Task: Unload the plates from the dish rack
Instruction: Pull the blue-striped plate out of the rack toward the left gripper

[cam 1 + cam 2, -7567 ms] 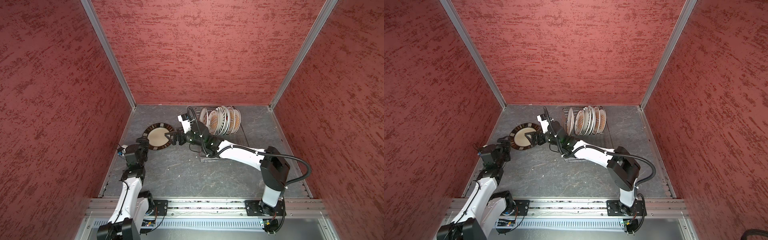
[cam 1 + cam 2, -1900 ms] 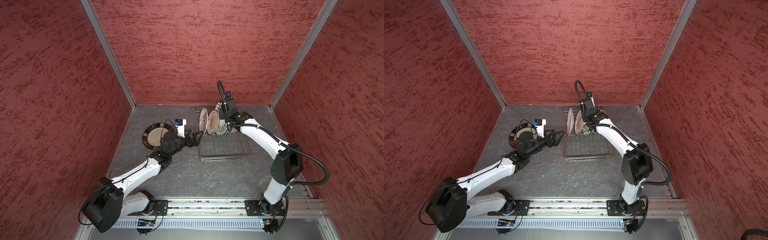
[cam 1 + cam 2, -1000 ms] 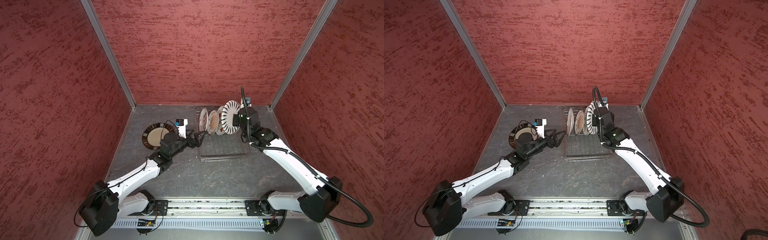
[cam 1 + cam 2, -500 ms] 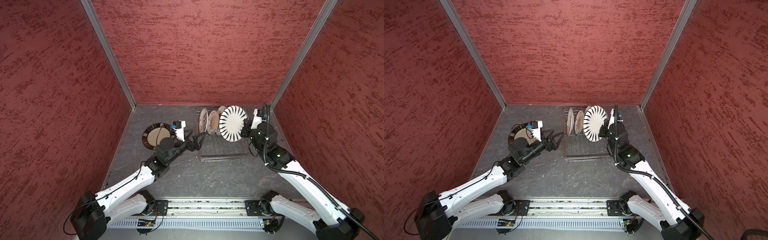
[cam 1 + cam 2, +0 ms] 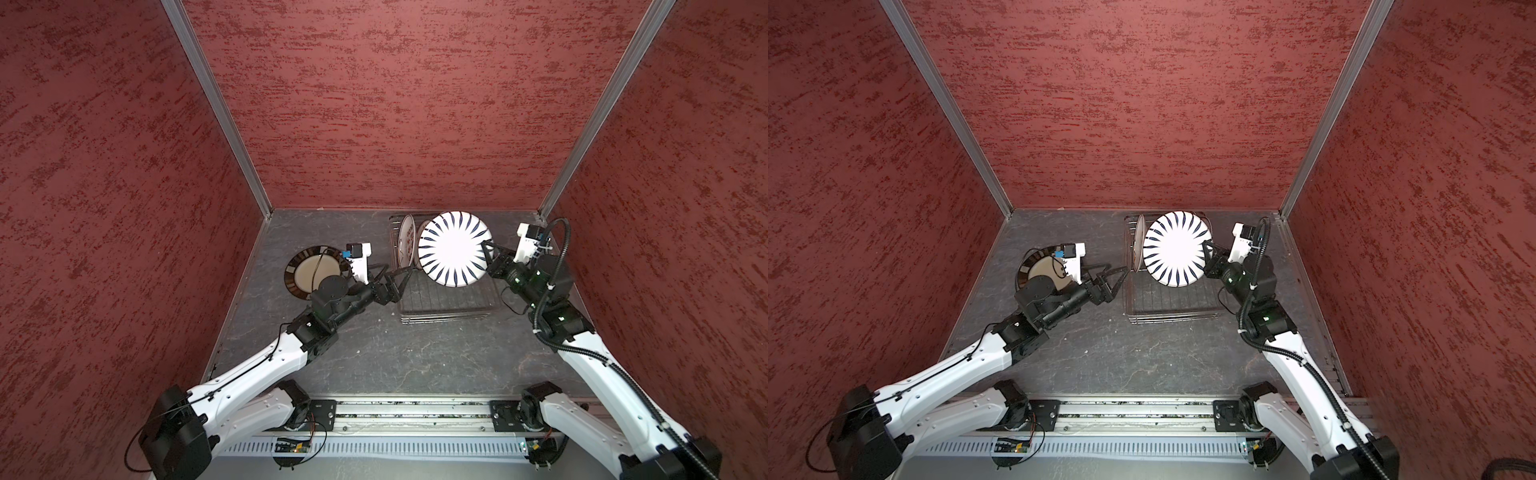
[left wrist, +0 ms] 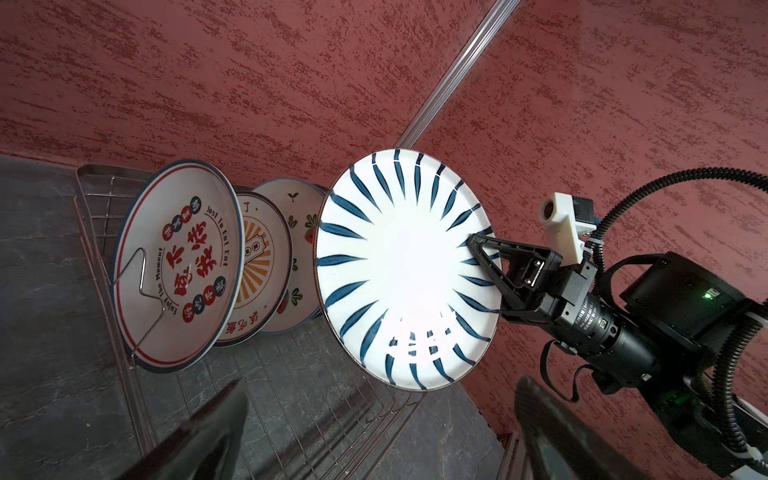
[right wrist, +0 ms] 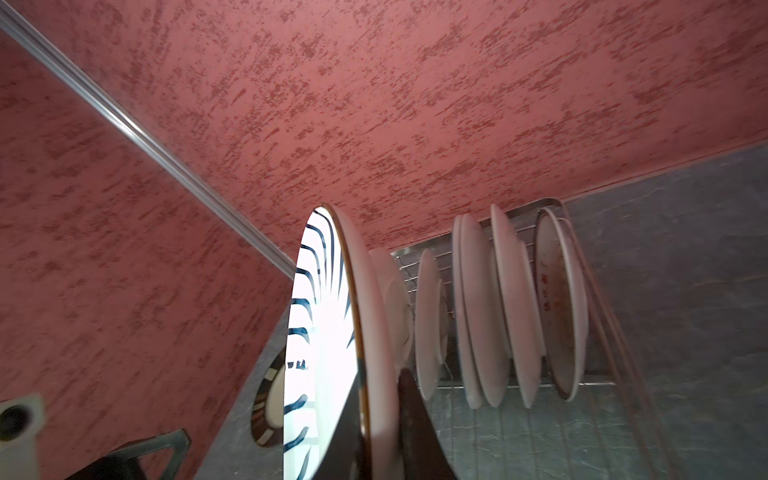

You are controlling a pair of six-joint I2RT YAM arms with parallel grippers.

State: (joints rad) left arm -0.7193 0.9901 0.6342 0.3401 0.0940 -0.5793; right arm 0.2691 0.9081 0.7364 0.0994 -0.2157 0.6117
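Rough red walls hem the grey veined worktop, bare near its front edge. Above the far-edge wire dish rack, the right gripper pinches a glossy striped plate by its rim; the left gripper gapes empty alongside.

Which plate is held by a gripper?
The blue-striped plate, pinched by the right gripper; others stand in the dish rack, a dark-rimmed plate lies on the table.

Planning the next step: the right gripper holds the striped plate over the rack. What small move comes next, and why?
Probably ease the left gripper toward the near rim of the striped plate. Its jaws stand open and face the plate, which the right gripper pinches by the opposite rim, lifted above the dish rack.
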